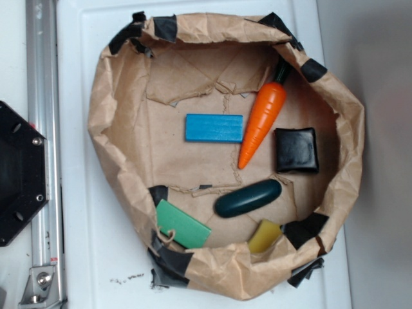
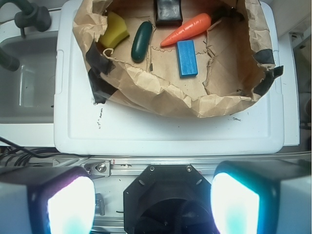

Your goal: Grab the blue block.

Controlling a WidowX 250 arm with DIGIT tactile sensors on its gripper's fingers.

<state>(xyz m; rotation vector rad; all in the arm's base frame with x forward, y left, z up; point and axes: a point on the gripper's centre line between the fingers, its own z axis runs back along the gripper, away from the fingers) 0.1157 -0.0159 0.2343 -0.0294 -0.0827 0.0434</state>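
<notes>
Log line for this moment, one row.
phase: pre-approach | gripper: jaws open, outside paper bowl | blue block: untouched, flat beside carrot

Seen only in the wrist view: gripper (image 2: pixel 153 204) at the bottom edge of the picture, two fingers (image 2: pixel 58 204) spread wide to left and right, nothing between them. Pads glowing pale cyan-white, edged in dark housing — one at lower left, the other at lower right. Jaws parted, empty, touching nothing. Held high and pulled back, camera looking down past the fingertips. Not in the exterior view at all — no arm, wrist or finger inside that picture. Wrist and arm links behind the camera, out of sight; tilt hard to judge beyond the downward look.
</notes>
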